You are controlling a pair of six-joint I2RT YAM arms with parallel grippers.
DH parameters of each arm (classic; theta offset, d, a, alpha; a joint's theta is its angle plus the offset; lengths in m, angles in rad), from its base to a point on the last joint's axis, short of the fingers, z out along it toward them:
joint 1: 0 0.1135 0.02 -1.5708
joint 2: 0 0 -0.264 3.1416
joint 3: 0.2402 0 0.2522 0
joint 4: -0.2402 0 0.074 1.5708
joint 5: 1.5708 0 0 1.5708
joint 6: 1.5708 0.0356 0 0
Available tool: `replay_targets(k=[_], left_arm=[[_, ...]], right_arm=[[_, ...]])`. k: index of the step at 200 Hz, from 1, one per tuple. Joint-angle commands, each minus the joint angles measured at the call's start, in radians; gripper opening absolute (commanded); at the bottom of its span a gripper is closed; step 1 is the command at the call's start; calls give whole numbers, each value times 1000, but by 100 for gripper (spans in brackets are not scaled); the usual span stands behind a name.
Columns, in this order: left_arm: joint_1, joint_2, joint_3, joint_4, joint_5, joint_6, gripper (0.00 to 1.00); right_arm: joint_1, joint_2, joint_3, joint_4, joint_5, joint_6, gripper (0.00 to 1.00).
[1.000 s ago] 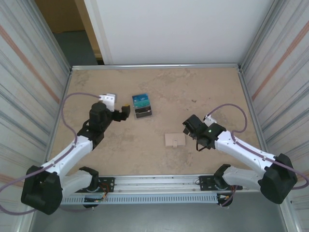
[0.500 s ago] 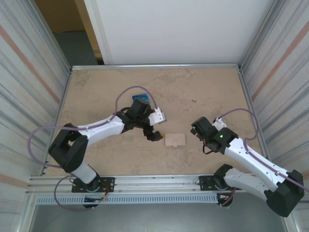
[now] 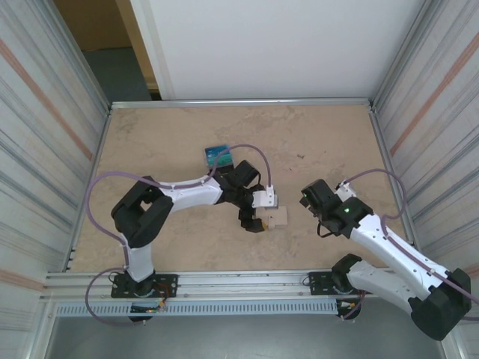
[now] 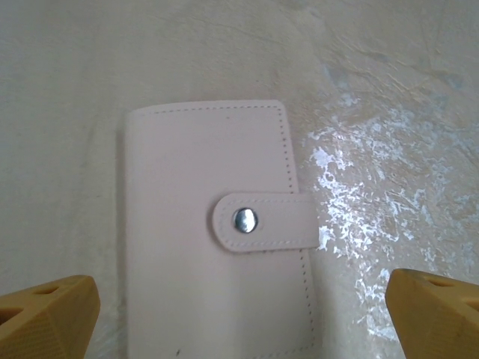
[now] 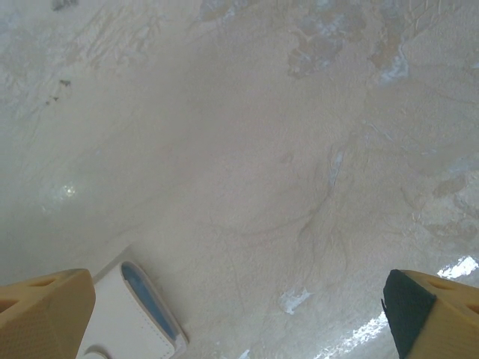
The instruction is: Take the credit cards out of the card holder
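The card holder (image 4: 217,239) is a flat beige wallet lying closed on the table, its tab snapped down by a silver stud. My left gripper (image 4: 239,321) hovers over it, open, one yellow finger (image 4: 45,318) on each side and nothing held. From above, the left gripper (image 3: 258,217) covers the left part of the card holder (image 3: 279,217). My right gripper (image 3: 307,202) is open just right of it, above bare table. The right wrist view catches a corner of the card holder (image 5: 131,318) with a blue edge. A few credit cards (image 3: 219,155) lie stacked further back.
The left arm (image 3: 187,196) stretches across the middle of the table, its cable looping above it. Corrugated walls (image 3: 52,149) close in both sides and a metal rail (image 3: 239,284) runs along the near edge.
The left arm has swung from beside the card pile to the right and nearer, ending over the card holder. The right gripper has shifted slightly; both stayed open.
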Motion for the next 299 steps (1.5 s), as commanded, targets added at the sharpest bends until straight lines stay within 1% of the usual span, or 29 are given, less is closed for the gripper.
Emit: replay_targets(k=[1,33,60,86,122,138,149,154,166,178,185,197,209,224,249,277,290,292,299], left_arm=[[-17,38,37,-29,3,30,99],[-21,78,52,6,-63,22,99],[-24,100,55,7,-97,28,99],[-37,113,38,35,-189,14,99],[-44,123,33,43,-215,14,98],[-47,123,30,42,-220,9,91],[-46,118,27,41,-220,0,84],[-47,115,29,37,-220,-4,82],[-47,101,23,40,-223,-16,75],[-48,85,10,61,-234,-30,74],[-47,76,0,75,-242,-39,71],[-46,58,-16,98,-259,-54,70],[-47,35,-36,128,-278,-79,64],[-47,0,-60,166,-306,-118,60],[-48,-65,-112,249,-378,-209,59],[-47,-143,-171,329,-468,-333,57],[-48,-183,-193,358,-501,-409,57],[-47,-188,-198,363,-504,-419,57],[-46,-211,-212,379,-515,-450,57]], right_arm=[[-12,-20,-15,-32,4,4,99],[-17,-20,-22,-22,-1,4,99],[-21,-25,-30,-23,-1,8,99],[-27,-36,-44,-12,-6,11,99],[-41,-45,-60,14,-23,9,99],[-41,-44,-63,14,-25,10,99],[-44,-43,-66,20,-30,11,99],[-44,-43,-69,26,-35,11,99],[-45,-45,-77,51,-50,5,99],[-48,-48,-83,79,-68,-7,99],[-48,-50,-87,99,-81,-17,99],[-55,-57,-94,140,-110,-34,99],[-66,-65,-105,186,-150,-59,99],[-85,-80,-123,244,-202,-77,99],[-131,-117,-186,390,-331,-105,99],[-185,-151,-280,638,-521,-126,99],[-206,-151,-296,707,-589,-129,99],[-208,-150,-296,714,-598,-156,99],[-212,-143,-295,740,-625,-176,99]])
